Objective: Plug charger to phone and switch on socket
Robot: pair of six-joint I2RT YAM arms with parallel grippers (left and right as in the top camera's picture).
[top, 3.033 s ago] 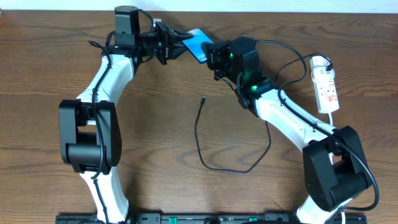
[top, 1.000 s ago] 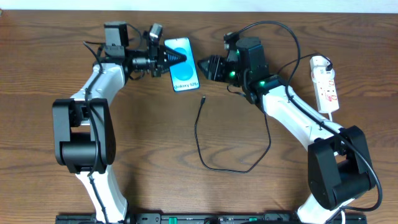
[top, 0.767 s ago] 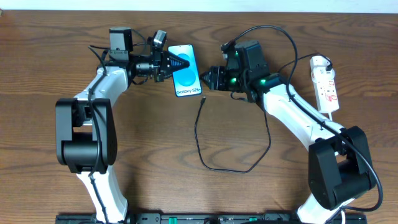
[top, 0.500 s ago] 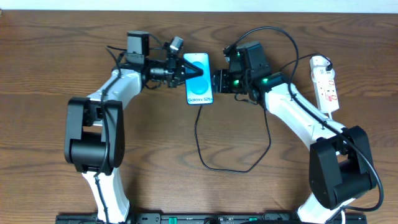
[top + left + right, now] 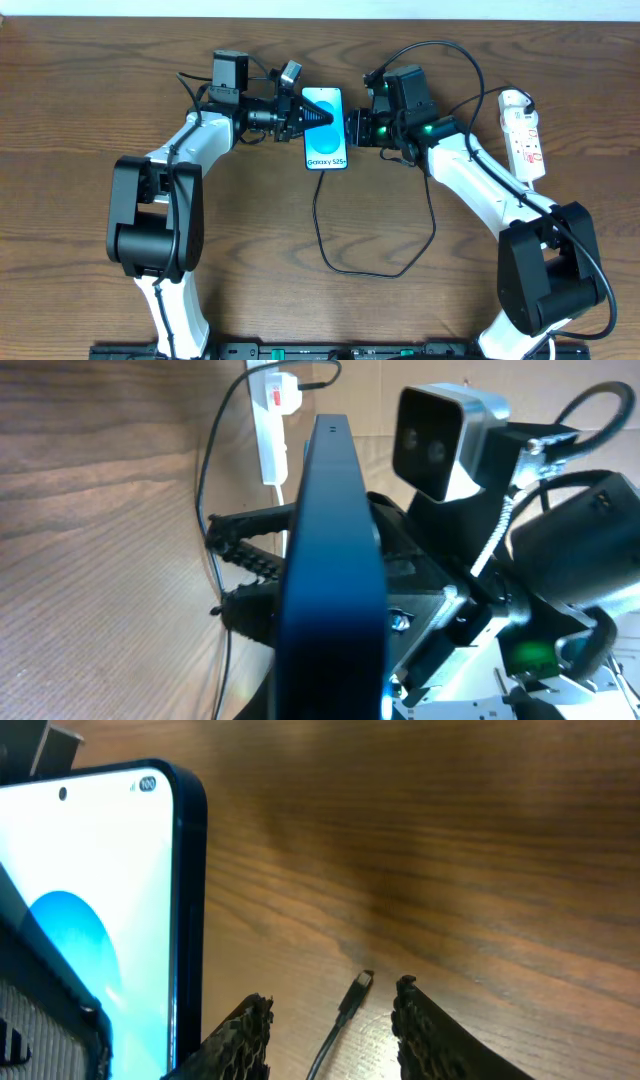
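Note:
The phone [image 5: 327,140], blue screen up with the white "Galaxy S25+" strip, is held by my left gripper [image 5: 311,115], which is shut on its left edge. In the left wrist view the phone [image 5: 335,550] shows edge-on and hides my fingers. The charger [image 5: 335,262] is a thin black cable looping toward the front; from overhead its tip is hidden under the phone's lower end. In the right wrist view the tip [image 5: 356,991] lies on the wood between the open fingers of my right gripper [image 5: 335,1012], just right of the phone [image 5: 90,890]. My right gripper [image 5: 351,128] is close beside the phone's right edge.
The socket [image 5: 525,135], a white power strip with red-marked switches and a thick white cord, lies at the far right; it also shows far off in the left wrist view [image 5: 272,430]. Bare brown wood table [image 5: 90,220] spreads to the left and front.
My left gripper has carried the phone right and toward the front until it covers the charger tip from overhead. My right gripper has stayed close by the phone's right edge.

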